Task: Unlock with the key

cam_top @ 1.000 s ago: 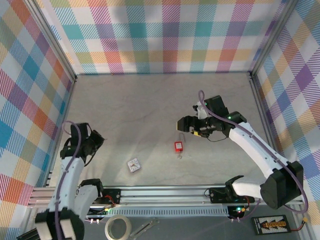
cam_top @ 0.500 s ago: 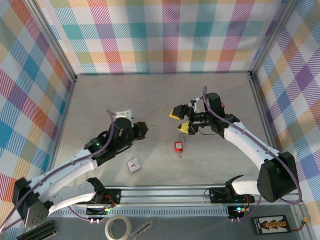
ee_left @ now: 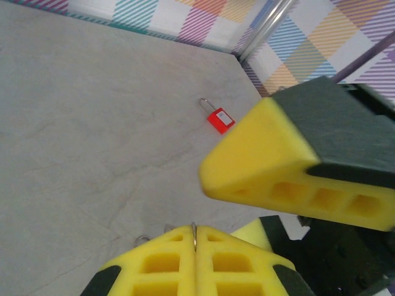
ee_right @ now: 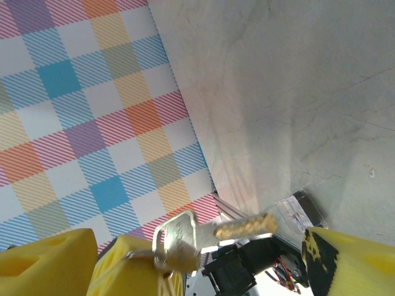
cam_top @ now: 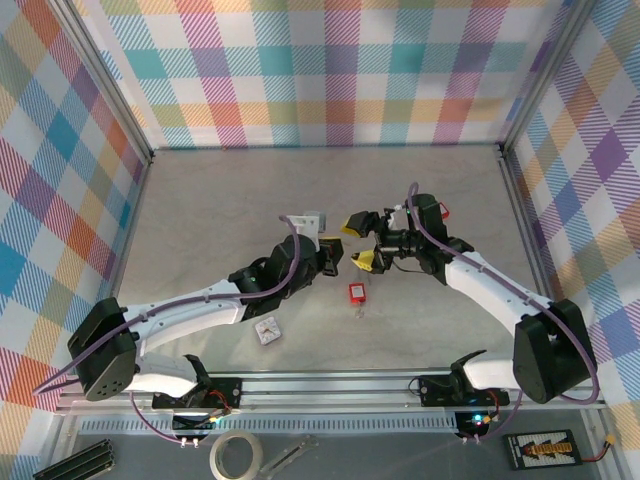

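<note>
Grey tabletop (cam_top: 220,200) held the red padlock (cam_top: 356,293) at 6 o'clock of a light, stiff, slick key (ee_right: 176,243) clenched by left gripper (ee_left: 194,246); right gripper (cam_top: 358,243) gaped, and the flat head looked the hold.

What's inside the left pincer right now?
The key: its head is pinched in the shut left pincer, blade sticking out. The pads cover part of its head.

Padlock (cam_top: 356,293): red body, silver shackle, lying flat on the desk (cam_top: 220,220). Key (ee_right: 179,242): silver bow, brass-toned blade, pinched in the left tool (ee_left: 195,239), aloft.
</note>
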Robot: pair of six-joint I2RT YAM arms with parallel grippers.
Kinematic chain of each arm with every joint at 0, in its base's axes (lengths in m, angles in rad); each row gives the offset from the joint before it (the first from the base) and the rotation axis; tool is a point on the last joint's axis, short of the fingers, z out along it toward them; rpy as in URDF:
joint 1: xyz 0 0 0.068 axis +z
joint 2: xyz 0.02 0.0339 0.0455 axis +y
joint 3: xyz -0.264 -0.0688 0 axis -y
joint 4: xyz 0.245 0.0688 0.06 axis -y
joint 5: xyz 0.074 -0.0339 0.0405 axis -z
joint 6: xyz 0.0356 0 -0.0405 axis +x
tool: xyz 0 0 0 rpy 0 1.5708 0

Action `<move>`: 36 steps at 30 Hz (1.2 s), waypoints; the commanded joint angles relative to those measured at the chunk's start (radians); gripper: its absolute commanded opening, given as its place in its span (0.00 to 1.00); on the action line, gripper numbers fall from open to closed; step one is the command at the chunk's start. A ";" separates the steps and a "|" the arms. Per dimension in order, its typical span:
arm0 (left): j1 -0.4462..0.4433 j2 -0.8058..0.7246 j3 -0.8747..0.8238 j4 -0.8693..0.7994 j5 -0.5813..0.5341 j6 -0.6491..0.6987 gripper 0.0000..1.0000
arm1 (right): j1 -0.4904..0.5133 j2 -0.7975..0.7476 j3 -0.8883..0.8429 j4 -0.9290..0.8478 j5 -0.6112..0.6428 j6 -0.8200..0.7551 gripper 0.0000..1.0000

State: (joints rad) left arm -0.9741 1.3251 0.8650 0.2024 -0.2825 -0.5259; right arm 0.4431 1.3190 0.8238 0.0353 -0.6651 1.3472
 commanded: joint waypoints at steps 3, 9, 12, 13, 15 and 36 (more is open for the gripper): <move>-0.024 0.002 0.026 0.089 -0.029 0.039 0.00 | -0.007 0.020 -0.012 0.087 0.025 0.067 0.80; -0.040 0.008 -0.002 0.127 -0.014 0.041 0.00 | -0.009 0.022 -0.023 0.104 0.050 0.087 0.68; -0.050 0.005 -0.010 0.131 -0.014 0.048 0.00 | -0.012 0.023 -0.027 0.100 0.061 0.091 0.57; -0.052 0.004 -0.014 0.132 -0.012 0.050 0.00 | -0.013 0.023 -0.026 0.099 0.062 0.092 0.53; -0.056 0.000 -0.022 0.135 -0.012 0.053 0.00 | -0.017 0.023 -0.026 0.092 0.069 0.093 0.43; -0.029 -0.071 -0.113 0.135 0.052 -0.134 0.82 | -0.018 -0.037 -0.002 -0.009 0.139 -0.120 0.00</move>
State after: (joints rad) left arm -1.0283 1.3048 0.7807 0.3153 -0.2741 -0.5453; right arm 0.4282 1.3300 0.8059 0.0498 -0.5591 1.3388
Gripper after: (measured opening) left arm 0.620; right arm 0.068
